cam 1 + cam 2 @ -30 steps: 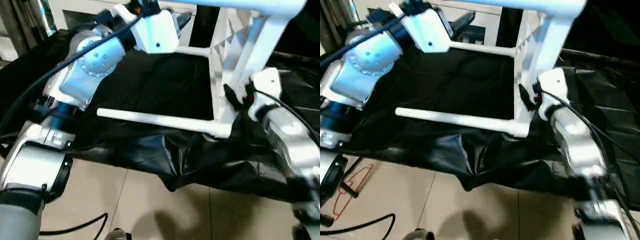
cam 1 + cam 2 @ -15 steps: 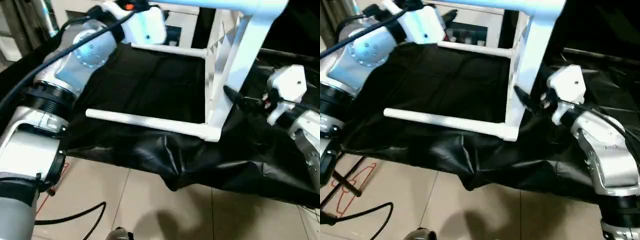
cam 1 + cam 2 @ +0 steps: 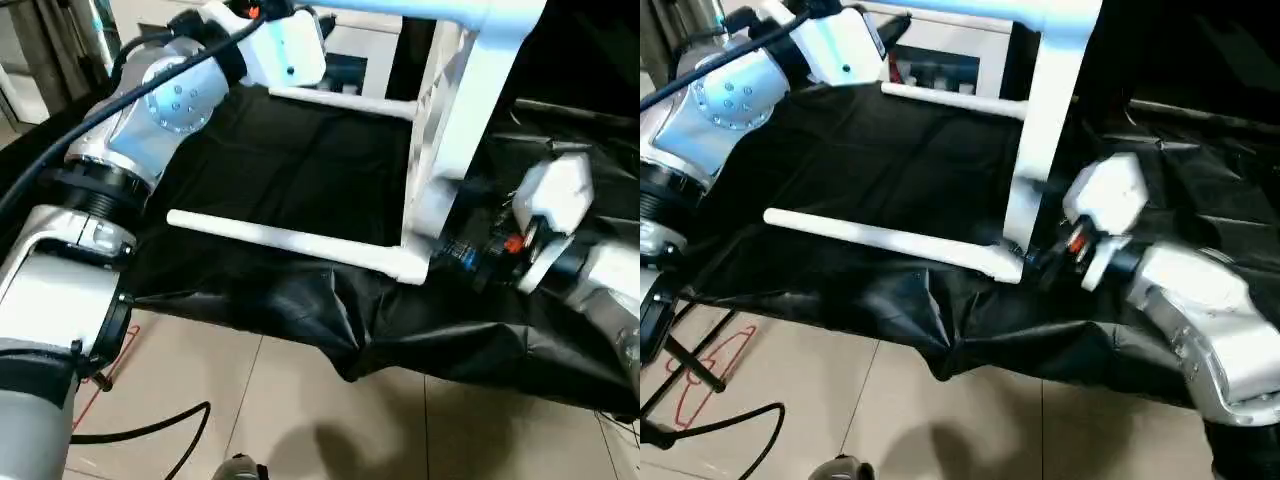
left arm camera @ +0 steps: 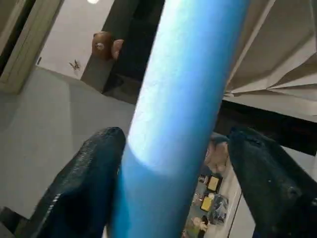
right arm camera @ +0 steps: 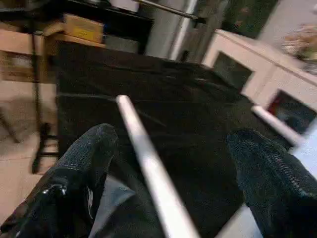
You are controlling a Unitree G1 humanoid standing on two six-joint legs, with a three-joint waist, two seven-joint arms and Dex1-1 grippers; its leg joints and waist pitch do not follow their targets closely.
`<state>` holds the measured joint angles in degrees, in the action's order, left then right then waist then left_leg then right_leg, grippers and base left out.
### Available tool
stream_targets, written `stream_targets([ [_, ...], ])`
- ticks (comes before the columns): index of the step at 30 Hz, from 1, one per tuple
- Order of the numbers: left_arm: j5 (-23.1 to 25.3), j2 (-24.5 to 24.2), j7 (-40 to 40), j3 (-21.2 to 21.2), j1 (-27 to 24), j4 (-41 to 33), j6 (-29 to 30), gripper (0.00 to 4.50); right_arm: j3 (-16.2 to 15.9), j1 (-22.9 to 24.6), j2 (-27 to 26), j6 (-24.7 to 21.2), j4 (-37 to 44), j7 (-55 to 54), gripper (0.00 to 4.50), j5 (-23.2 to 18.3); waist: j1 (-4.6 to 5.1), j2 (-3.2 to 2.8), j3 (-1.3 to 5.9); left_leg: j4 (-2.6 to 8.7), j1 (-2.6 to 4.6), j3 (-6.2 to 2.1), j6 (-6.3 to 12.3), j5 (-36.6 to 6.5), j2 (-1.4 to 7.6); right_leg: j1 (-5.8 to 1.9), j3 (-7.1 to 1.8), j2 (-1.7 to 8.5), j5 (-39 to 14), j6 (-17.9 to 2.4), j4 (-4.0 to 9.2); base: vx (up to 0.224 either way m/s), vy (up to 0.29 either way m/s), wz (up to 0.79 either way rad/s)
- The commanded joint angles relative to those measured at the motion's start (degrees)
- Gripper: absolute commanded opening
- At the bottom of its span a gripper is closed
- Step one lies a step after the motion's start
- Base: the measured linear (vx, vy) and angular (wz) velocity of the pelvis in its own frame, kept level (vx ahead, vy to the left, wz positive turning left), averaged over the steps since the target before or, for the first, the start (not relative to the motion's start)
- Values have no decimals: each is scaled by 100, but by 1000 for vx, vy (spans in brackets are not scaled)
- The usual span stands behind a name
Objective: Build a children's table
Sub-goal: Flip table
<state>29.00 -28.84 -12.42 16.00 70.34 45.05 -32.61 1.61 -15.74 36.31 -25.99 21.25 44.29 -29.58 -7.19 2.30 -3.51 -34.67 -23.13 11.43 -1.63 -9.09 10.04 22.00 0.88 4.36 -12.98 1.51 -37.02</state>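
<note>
It looks like a robot lab: a black-draped work table (image 3: 300, 170), tiled floor (image 3: 300, 420), loose cables (image 3: 150, 432).

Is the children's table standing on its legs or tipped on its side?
Tipped on its side: the tabletop stands on edge on the black-draped work table, and its legs run level above the drape.

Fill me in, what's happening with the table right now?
The children's table stands tipped on its side on the black-draped work table, legs fitted. The left hand has one leg between its fingers, up near the top. The right hand is open at the lower corner, short of the lower leg.
</note>
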Motion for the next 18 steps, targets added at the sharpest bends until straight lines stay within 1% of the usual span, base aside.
stream_targets([
  [1, 36, 15, -154, 67, 43, 164, 48, 327, 6, 7, 104, -146, 126, 70, 394, -128, -37, -19, 375, 409, 237, -213, -112, -1478, 325, -130, -152, 396, -565, -1144, 468, 0, 0, 0],
  [2, 68, 11, -163, 100, 79, 219, 58, 327, 39, 18, 109, -201, 163, 48, 394, -160, -44, -10, 375, 414, 246, -215, -165, -1538, 325, -128, -155, 401, -680, -1104, 481, 0, 0, 0],
  [3, 65, 14, -183, 108, 96, 257, 71, 318, 44, 13, 112, -227, 167, 55, 394, -172, -47, -10, 375, 417, 247, -217, -182, -1555, 324, -127, -156, 403, -714, -1087, 484, 0, 0, 0],
  [4, 68, 14, -210, 118, 114, 297, 95, 310, 36, 16, 118, -246, 173, 57, 394, -176, -59, -20, 375, 417, 251, -217, -217, -1604, 322, -114, -161, 405, -787, -1052, 495, 0, 0, 0],
  [6, 85, 12, -214, 127, 148, 363, 132, 303, -28, -35, 63, -214, 104, -39, 394, -51, -73, -23, 376, 423, 249, -225, -260, -1632, 324, -111, -160, 410, -836, -1013, 498, 0, 0, 0],
  [7, 82, 20, -231, 131, 170, 401, 162, 284, -61, -76, 24, -198, 52, -81, 394, 9, -85, -21, 378, 425, 251, -226, -279, -1634, 325, -106, -158, 407, -815, -999, 493, 0, 0, 0],
  [8, 85, 23, -234, 133, 187, 422, 177, 284, -93, -108, -19, -174, 12, -118, 394, 60, -89, -20, 381, 421, 250, -225, -286, -1621, 323, -102, -159, 407, -789, -998, 490, 0, 0, 0],
  [9, 77, 31, -247, 128, 215, 458, 211, 276, -158, -177, -113, -126, -70, -223, 394, 181, -91, -24, 379, 425, 247, -227, -293, -1614, 322, -98, -156, 405, -760, -1001, 485, 0, 0, 0],
  [10, 52, 43, -285, 117, 241, 489, 254, 267, -225, -255, -231, -65, -168, -355, 394, 315, -71, -25, 386, 426, 234, -227, -326, -1583, 308, -93, -152, 404, -753, -1006, 476, 0, 0, 0],
  [11, 19, 61, -350, 106, 286, 536, 311, 255, -319, -371, -426, 37, -294, -542, 394, 465, -65, -21, 392, 425, 234, -229, -357, -1566, 305, -86, -146, 408, -771, -1011, 473, 0, 0, 0],
  [12, 19, 61, -350, 106, 286, 536, 311, 255, -319, -371, -426, 37, -294, -542, 394, 465, -63, -21, 388, 427, 238, -225, -367, -1576, 304, -77, -149, 404, -788, -1009, 480, 0, 0, 0],
  [13, -12, 90, -414, 96, 355, 619, 366, 250, -386, -509, -683, 68, -452, -808, 394, 543, -77, -30, 387, 427, 257, -227, -389, -1617, 312, -69, -154, 406, -807, -1013, 483, 0, 0, 0],
  [15, -47, 118, -502, 95, 398, 687, 402, 234, -416, -578, -832, 89, -553, -958, 394, 576, -74, -29, 388, 437, 257, -224, -418, -1640, 306, -66, -155, 405, -820, -1014, 483, 0, 0, 0],
  [16, -124, 169, -672, 82, 458, 785, 479, 227, -524, -614, -1107, 240, -699, -1108, 394, 652, -83, -25, 384, 442, 271, -222, -432, -1695, 315, -55, -159, 411, -835, -1009, 490, 0, 0, 0],
  [17, -219, 213, -763, 29, 481, 838, 573, 224, -587, -599, -1212, 312, -747, -1118, 394, 668, -72, -28, 387, 454, 259, -224, -451, -1727, 311, -54, -155, 411, -822, -1012, 481, 0, 0, 0],
  [18, -227, 216, -770, 24, 483, 843, 581, 223, -592, -598, -1220, 317, -751, -1118, 394, 669, -84, -31, 394, 448, 271, -220, -455, -1730, 311, -53, -153, 407, -791, -1017, 476, 0, 0, 0],
])
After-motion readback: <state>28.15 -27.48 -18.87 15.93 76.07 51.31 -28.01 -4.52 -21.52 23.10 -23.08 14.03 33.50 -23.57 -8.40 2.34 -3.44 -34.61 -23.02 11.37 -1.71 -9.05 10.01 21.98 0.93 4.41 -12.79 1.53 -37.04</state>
